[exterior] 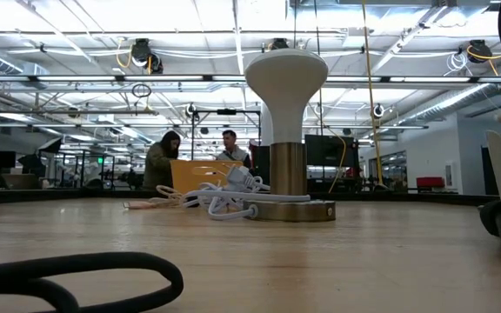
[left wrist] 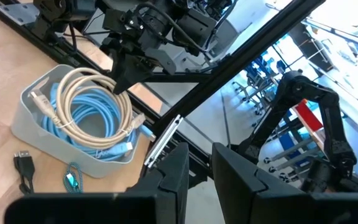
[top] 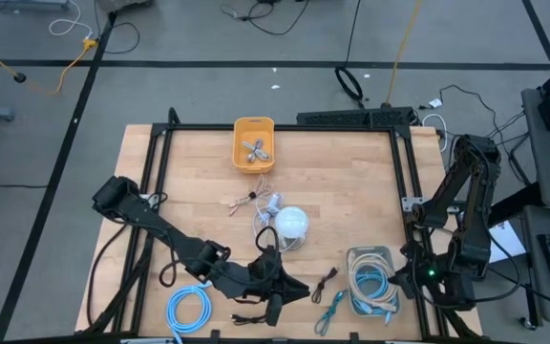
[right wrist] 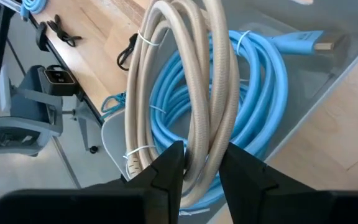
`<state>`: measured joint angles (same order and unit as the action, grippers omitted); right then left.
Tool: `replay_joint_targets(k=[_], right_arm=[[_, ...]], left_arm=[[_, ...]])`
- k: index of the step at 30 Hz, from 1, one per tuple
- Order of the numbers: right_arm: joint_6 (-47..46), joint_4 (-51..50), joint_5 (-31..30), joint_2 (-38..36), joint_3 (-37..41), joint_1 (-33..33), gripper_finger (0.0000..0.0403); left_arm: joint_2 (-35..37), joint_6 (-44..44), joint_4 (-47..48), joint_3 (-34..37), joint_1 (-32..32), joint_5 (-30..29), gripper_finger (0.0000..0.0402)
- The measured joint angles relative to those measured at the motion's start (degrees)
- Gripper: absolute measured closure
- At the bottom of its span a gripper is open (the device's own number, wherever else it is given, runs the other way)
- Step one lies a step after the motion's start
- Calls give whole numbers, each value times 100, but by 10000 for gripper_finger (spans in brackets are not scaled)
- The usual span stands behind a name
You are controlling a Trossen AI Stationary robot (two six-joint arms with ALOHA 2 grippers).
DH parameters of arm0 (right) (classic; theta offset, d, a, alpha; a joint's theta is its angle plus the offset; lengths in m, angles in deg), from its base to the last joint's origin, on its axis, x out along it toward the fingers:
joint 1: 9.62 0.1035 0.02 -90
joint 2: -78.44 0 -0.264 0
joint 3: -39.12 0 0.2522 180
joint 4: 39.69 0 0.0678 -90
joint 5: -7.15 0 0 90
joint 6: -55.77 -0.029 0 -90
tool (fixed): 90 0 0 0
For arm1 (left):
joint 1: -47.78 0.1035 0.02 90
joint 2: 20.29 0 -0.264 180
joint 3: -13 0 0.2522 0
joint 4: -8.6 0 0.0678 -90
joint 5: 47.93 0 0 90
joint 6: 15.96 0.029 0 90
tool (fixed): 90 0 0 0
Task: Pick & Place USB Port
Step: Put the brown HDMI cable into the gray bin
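A grey bin (top: 351, 256) at the table's near right holds a beige cable coil (right wrist: 197, 74) lying on a blue cable coil (right wrist: 260, 87). My right gripper (right wrist: 202, 168) slants down into the bin from its right side and is shut on the beige coil. My left gripper (left wrist: 201, 180) hovers above the near middle of the table (top: 289, 287), pointing toward the bin. Its fingers stand a narrow gap apart with nothing between them. An orange bin (top: 254, 143) with small grey adapters stands at the far middle. My right gripper pinches several strands of the beige coil's near arc (right wrist: 199, 149) between its two fingers. The fingers come slanting down from the table's right side and lie across the strands. The coil's far part rests on the blue coil inside the bin.
A white-domed lamp (top: 291, 225) stands mid-table with a white cable (exterior: 224, 200) beside it. A loose blue coil (top: 189, 306), a black cable (top: 325, 280), a teal cable (top: 330, 311) and another black cable (top: 251, 315) lie along the near edge. People stand in the room beyond.
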<state>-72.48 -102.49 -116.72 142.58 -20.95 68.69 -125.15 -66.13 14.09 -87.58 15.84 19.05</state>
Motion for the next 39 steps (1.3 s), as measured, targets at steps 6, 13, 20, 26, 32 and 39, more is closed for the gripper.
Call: replay_joint_targets(k=[6,13,20,26,32,39], right_arm=[[374,290,-207,2,2,0,312],[648,402,-220,2,2,0,312],[724,556,-256,2,4,0,312],[523,510,256,13,4,-227,312],[347,183,1205,146,2,-380,311],[360,177,1279,147,2,-397,286]], left_arm=[[0,0,-2,0,44,47,328],[-2,0,-7,0,59,48,328],[-1,0,-8,0,59,53,328],[-2,0,-9,0,59,55,328],[-2,35,-9,0,59,64,328],[0,94,1,0,42,66,328]])
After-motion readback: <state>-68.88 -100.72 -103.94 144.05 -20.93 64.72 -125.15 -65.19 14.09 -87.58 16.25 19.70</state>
